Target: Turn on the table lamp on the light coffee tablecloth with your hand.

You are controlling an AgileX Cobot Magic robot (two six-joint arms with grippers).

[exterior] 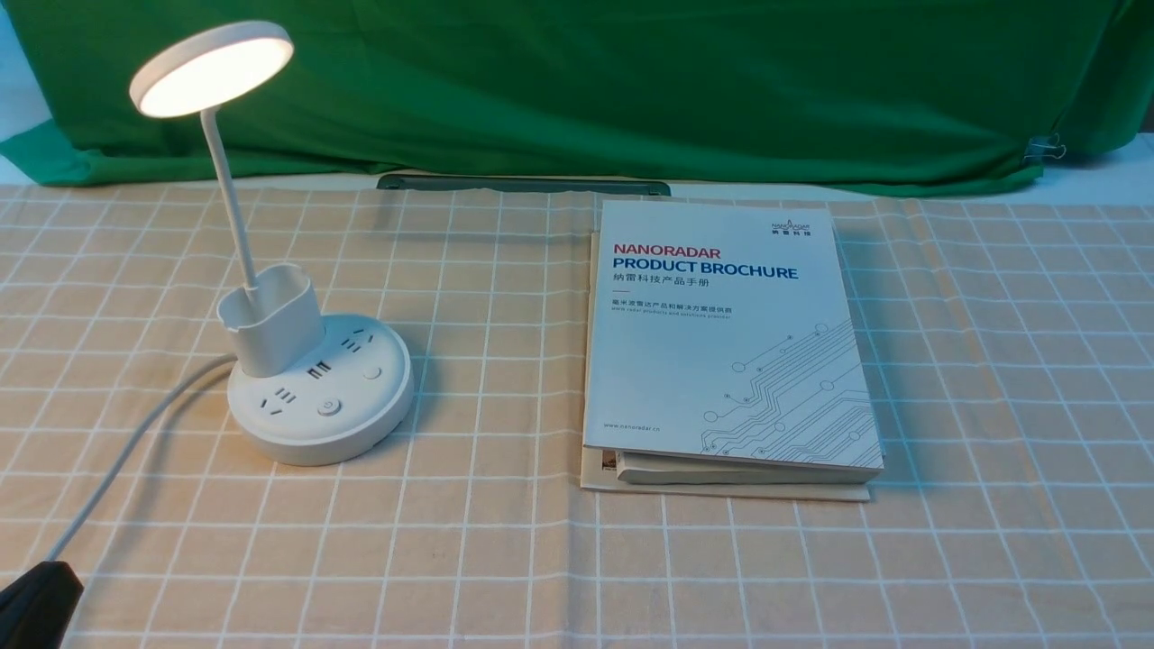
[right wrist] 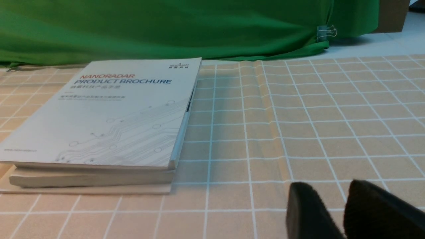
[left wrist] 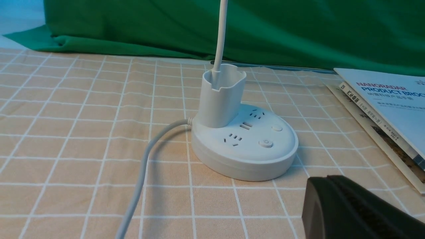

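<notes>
The white table lamp stands at the left on the light coffee tablecloth. Its disc head glows. The round base with sockets and a power button shows in the left wrist view, and the white cord trails off the near side. My left gripper is well above the table at the near left corner, shut and empty, short of the base; its fingertips are pressed together. My right gripper hovers over bare cloth, its fingers slightly apart and empty.
A stack of brochures lies right of the lamp, also in the left wrist view and the right wrist view. A green cloth backdrop hangs behind. A dark bar lies at the far edge.
</notes>
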